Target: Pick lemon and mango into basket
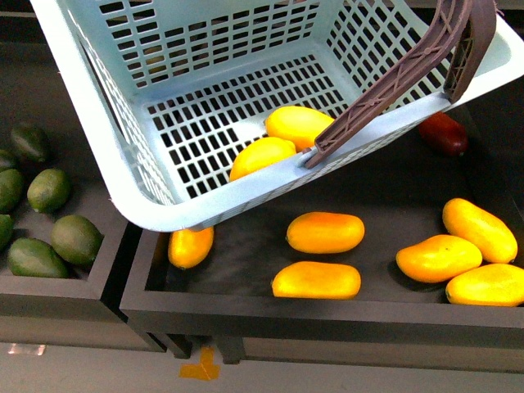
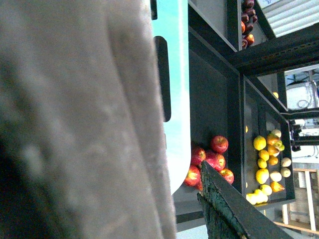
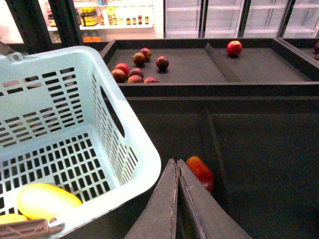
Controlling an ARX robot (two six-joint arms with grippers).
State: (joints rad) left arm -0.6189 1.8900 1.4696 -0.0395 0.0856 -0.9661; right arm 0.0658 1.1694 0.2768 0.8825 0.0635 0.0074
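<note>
Green avocados (image 1: 75, 237) sit in the left bin (image 1: 57, 288); beside it the tilted turquoise basket (image 1: 106, 139) hangs over the mango bin (image 1: 327, 307), the lemon (image 1: 260, 155) and the mango (image 1: 296, 124) side by side on its floor. Whether the left fingers (image 2: 224, 209) grasp anything I cannot tell, blurred shape in the way; right fingers (image 3: 159, 209) clenched, empty. Picking looks done; next move calls for levelling the basket so nothing rolls out.

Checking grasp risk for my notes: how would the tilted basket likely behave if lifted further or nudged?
The basket looks like rigid lattice plastic, so probably stiff and light for its size. It is tilted with its swing handle raised, so it may rock when nudged. The yellow fruits rest against its low wall and would likely roll with more tilt.
</note>
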